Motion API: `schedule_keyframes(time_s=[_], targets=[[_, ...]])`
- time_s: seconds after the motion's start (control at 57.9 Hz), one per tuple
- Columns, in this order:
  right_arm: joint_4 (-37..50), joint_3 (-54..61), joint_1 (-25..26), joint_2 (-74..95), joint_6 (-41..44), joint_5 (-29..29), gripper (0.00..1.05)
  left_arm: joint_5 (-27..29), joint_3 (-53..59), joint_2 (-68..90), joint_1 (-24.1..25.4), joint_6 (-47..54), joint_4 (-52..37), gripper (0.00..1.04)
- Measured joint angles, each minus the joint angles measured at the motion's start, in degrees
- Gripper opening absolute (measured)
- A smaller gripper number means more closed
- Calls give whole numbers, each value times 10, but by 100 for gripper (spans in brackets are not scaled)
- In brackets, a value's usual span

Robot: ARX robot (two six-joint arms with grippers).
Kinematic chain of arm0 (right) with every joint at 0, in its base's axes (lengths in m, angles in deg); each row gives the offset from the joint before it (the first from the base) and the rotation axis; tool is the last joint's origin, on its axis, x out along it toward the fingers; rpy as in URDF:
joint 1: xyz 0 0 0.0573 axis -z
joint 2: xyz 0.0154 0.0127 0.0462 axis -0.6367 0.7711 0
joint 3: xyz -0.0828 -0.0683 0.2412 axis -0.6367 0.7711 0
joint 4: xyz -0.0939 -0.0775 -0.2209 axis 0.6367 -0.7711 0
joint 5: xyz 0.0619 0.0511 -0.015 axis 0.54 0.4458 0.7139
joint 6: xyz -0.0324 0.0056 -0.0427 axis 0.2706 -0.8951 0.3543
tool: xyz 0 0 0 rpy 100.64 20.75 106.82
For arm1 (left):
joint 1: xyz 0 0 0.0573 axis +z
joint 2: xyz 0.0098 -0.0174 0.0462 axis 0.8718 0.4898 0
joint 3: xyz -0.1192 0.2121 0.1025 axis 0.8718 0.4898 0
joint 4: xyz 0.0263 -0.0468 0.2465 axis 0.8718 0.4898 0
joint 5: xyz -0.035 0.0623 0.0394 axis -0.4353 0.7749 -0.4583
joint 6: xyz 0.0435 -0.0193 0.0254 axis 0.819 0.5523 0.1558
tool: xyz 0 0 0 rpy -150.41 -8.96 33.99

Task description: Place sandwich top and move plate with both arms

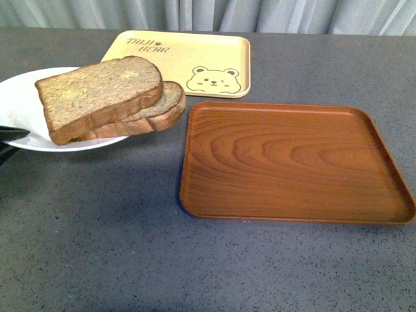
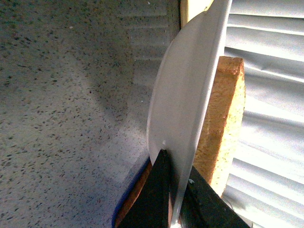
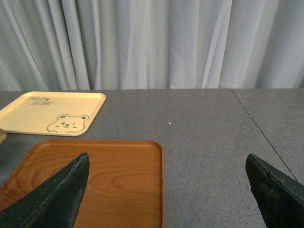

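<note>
The white plate (image 1: pixel 19 104) is at the left of the front view, tilted and lifted off the grey table. The sandwich top (image 1: pixel 97 94), a thick speckled brown slice, lies on a smaller rounded slice (image 1: pixel 166 107) on the plate, overhanging its right rim. My left gripper (image 1: pixel 8 142) is shut on the plate's left rim. In the left wrist view the left gripper (image 2: pixel 175 171) pinches the plate edge (image 2: pixel 185 104), with the bread (image 2: pixel 225 118) behind it. My right gripper (image 3: pixel 168 178) is open and empty back from the wooden tray's far right corner.
A brown wood-grain tray (image 1: pixel 292 162) lies right of the plate; it also shows in the right wrist view (image 3: pixel 114 180). A yellow bear tray (image 1: pixel 188 62) lies behind, also seen in the right wrist view (image 3: pixel 52 111). Curtains hang behind the table.
</note>
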Motion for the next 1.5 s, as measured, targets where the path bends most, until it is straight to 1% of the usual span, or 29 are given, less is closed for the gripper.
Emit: schedule_keyframes(time_s=[0.104, 0.276, 0.587, 1.053, 1.502], targets=[[0, 0, 0, 0, 0, 0, 96, 13, -42, 2, -25, -2, 33, 2], [0, 0, 0, 0, 0, 0, 96, 31, -161, 33, -85, -3, 81, 2], [0, 0, 0, 0, 0, 0, 96, 55, -344, 167, -160, -3, 139, 2], [0, 0, 0, 0, 0, 0, 96, 55, -525, 325, -188, -4, 177, 2], [0, 0, 0, 0, 0, 0, 96, 54, -640, 396, -187, -9, 236, 3]])
